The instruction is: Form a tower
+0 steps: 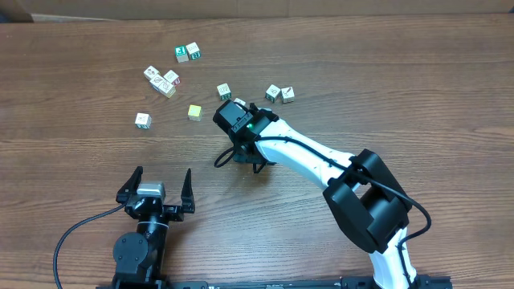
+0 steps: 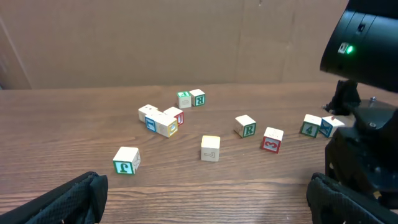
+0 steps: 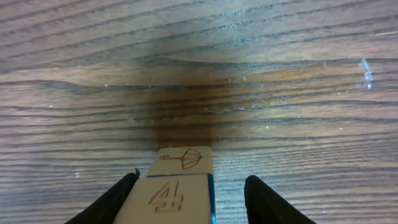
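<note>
The tower is two blocks tall. A block with a 4 sits on a block with an umbrella picture, and their edges nearly line up. It stands on the table near the middle. The right claw reaches down over it with a finger on each side of the top block. One finger looks right against the block and a small gap shows at the other, so I cannot tell if the claw is squeezing or loose. The loose blocks lie scattered behind the tower, toward the far edge, with a yellow-green block among them. The left claw sits near the front edge, spread wide and holding nothing. Between it and the tower is bare wood.
</note>
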